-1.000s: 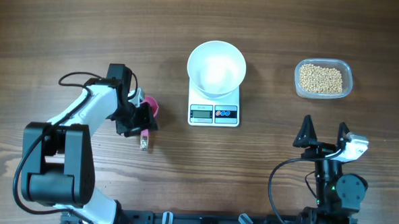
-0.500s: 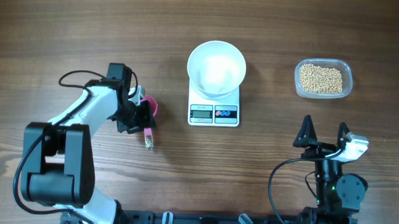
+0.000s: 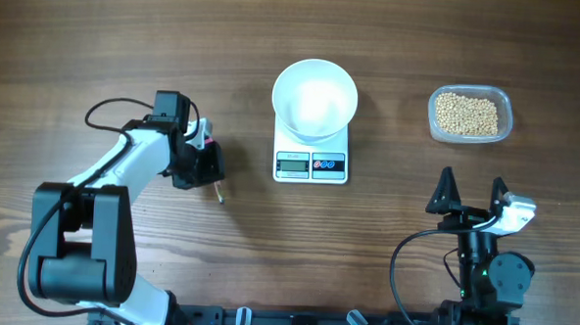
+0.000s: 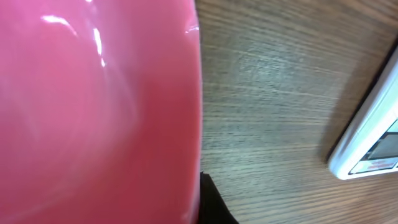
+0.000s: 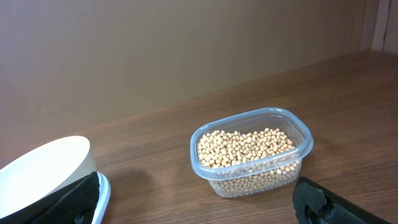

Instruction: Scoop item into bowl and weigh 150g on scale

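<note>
Your left claw (image 3: 209, 169) is clamped shut on a pink scoop (image 4: 93, 112), close over the surface (image 3: 355, 254) just left of the scale (image 3: 311, 164). Your right claw (image 3: 472, 193) stands wide apart, gripping and touching nothing. Farther out, the bowl (image 3: 315, 98) sits on the scale. The beans (image 3: 468, 113) lie in a clear tub (image 3: 508, 115) to its right, well apart from both claws.

pink scoop (image 4: 99, 112) blurred close-up, scale (image 4: 368, 132) cut off

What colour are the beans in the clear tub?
Beans are beige-yellow; right wrist view.
</note>
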Motion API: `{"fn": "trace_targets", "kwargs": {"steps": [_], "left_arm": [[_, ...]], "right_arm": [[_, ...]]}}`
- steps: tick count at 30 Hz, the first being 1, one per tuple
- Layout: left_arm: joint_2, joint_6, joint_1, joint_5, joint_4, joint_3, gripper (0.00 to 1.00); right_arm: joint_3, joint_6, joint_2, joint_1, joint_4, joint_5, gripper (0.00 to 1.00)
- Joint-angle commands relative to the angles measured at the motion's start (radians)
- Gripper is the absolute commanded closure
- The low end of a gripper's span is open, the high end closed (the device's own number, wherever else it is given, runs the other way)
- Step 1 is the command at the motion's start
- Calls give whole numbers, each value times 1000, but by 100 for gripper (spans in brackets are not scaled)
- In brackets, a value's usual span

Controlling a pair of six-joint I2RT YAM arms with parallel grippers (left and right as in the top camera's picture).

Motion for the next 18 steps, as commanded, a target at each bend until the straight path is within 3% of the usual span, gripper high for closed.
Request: {"fn": "trace_targets", "kwargs": {"steps": [1,9,12,14,18], "left_arm": [[2,-6,5,25,-8,-16,96],[-128,-6,5,287,-6,16,96],[-209,-18,5,484,19,26,96],[-257,-84,4,575,56,26,96],[-323,-260,4,594,131,26,96]], "right_arm": [[-3,1,1,4,1,10,0],[-3,0,1,4,1,10,0],[-3,1,1,4,1,10,0],[-3,0,1,4,1,10,0],[-3,0,1,4,1,10,0]]}}
